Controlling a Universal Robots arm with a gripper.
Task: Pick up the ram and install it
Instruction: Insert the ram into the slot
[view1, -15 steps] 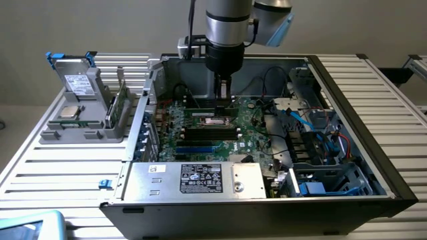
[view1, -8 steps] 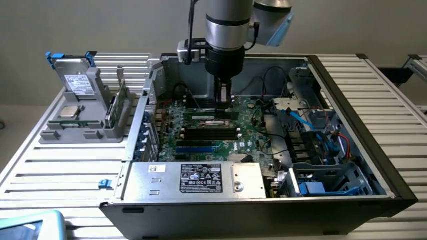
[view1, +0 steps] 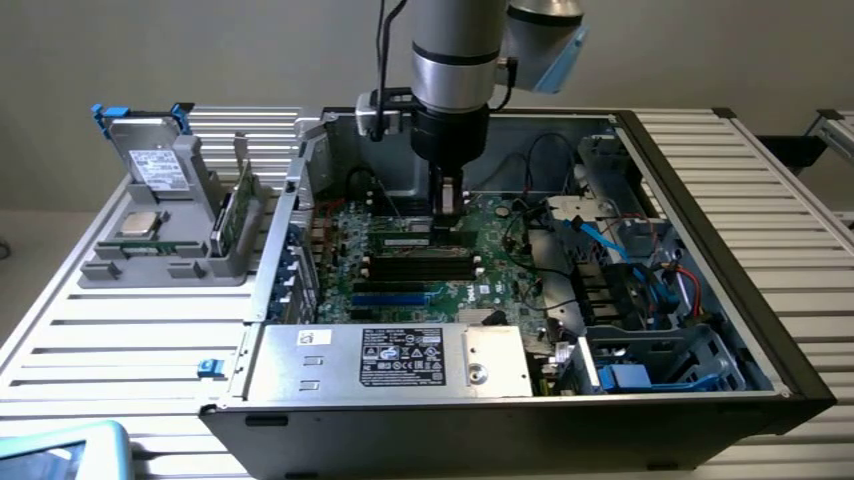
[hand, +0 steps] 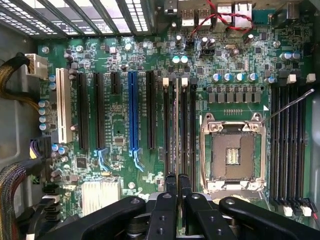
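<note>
the computer case (view1: 467, 440) lies open on its side on the slatted table (view1: 80, 340), so the motherboard (view1: 501, 270) faces up and the arm can come straight down onto it. that explains why the claw (view1: 451, 212) hangs vertically a little above the centre of the exterior view, over the bank of long black slots (hand: 192, 130) that sits just beside the empty processor socket (hand: 232, 150).

the ram (hand: 176, 125) is held on edge just above one of those slots. the wrist view looks down on it as a thin line running the length of the slot. on edge is the only way it can enter the slot, and a grip across its two flat faces keeps it square to the opening.

the claw is clenched, almost fully closed. its two fingertips (hand: 170, 182) press on either side of the ram's upper edge, near one end of the stick and not at its middle. the stick is not yet in the slot.

on the exterior view's left, outside the case, a grey fixture (view1: 160, 265) on the table carries a square silver processor chip (view1: 138, 222), well apart from the claw. the power supply (view1: 387, 360) fills the lower middle of that view, between the claw and the near wall of the case.
</note>
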